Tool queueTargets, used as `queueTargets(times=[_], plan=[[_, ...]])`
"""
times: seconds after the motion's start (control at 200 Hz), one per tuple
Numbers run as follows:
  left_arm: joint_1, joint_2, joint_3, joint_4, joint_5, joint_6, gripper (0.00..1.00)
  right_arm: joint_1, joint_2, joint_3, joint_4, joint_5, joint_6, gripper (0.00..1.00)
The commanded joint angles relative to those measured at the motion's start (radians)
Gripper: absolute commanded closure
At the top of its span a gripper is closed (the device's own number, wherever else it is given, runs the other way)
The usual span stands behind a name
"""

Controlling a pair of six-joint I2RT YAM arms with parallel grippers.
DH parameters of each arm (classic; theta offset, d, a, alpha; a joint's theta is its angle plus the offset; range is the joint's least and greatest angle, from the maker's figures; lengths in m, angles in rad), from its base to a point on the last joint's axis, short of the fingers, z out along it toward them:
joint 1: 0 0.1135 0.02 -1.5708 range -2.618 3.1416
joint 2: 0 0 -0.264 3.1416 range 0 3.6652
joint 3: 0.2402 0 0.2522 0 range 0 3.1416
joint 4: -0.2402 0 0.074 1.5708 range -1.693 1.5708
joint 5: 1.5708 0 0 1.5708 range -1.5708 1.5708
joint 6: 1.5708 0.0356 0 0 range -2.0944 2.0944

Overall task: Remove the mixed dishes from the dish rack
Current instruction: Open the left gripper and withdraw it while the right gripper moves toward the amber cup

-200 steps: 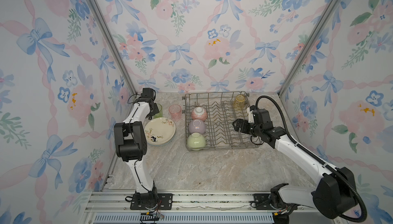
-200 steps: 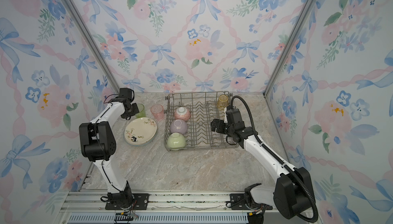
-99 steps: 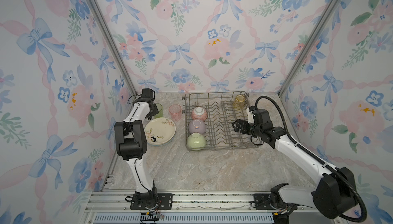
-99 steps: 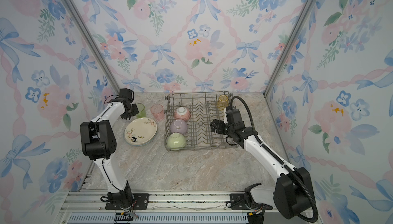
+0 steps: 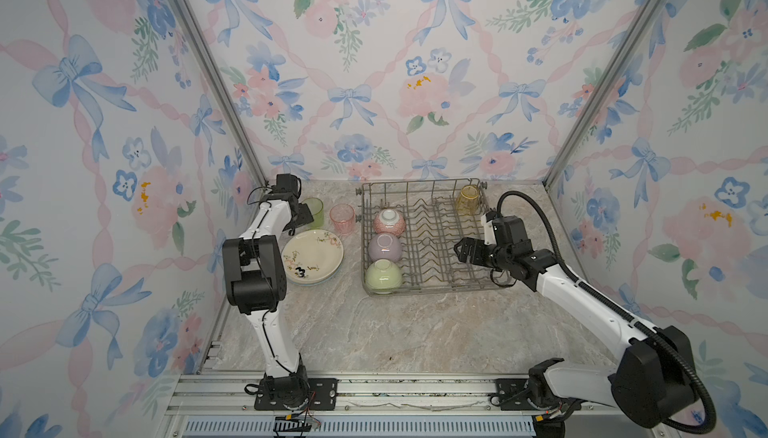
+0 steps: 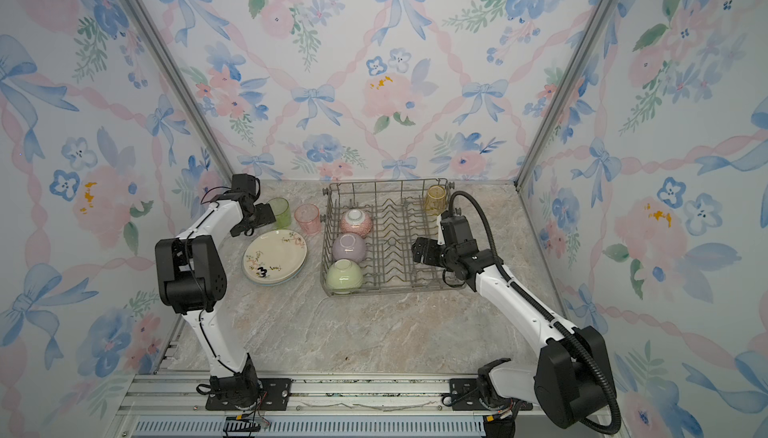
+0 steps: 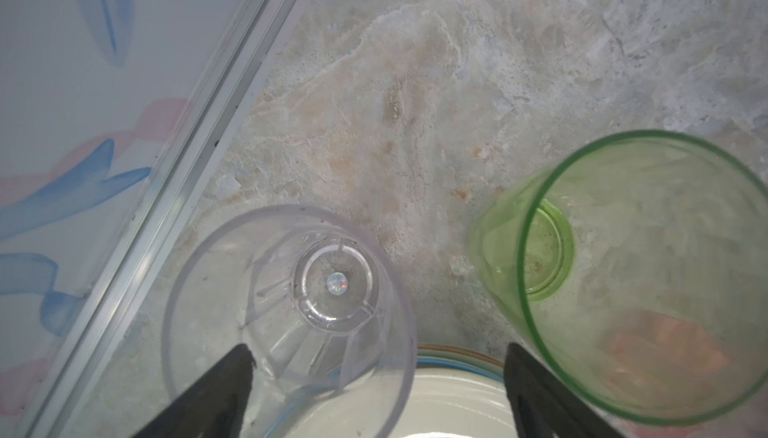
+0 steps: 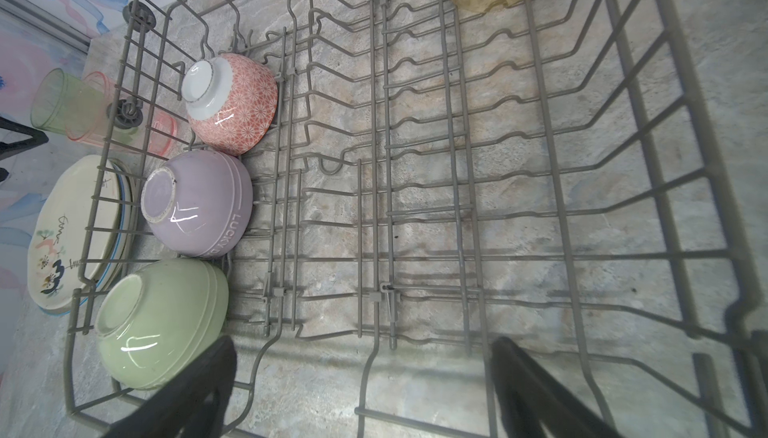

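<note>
Dish rack (image 5: 432, 248) on marbled tabletop (image 5: 415, 323); floral bow-print walls (image 5: 374, 61) enclose three sides.

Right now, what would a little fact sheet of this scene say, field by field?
In dish rack: pink bowl, lilac bowl, green bowl, amber tumbler
Out on table: plate stack, green tumbler, pink tumbler, clear tumbler
Left gripper: open, at the clear tumbler
Right gripper: open, empty, over the dish rack

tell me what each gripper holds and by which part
Nothing is held: left gripper open by the clear plastic tumbler, right gripper open over the grey wire rack.
</note>
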Motion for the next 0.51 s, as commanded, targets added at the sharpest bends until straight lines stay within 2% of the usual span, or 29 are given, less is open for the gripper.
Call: queueTargets(times=[0.0, 0.255, 0.5], plan=[[-0.012, -0.045, -0.032, 0.003, -0.032, -0.007, 0.02, -0.008, 0.014, -0.01, 0.007, -0.023, -0.016, 0.03], [-0.017, -0.081, -0.082, 0.01, -0.048, -0.023, 0.02, -0.008, 0.029, -0.013, 0.015, -0.03, -0.022, 0.03], [-0.041, -0.201, -0.252, 0.105, -0.067, -0.032, 0.02, -0.009, 0.041, -0.022, 0.032, -0.038, -0.026, 0.03]])
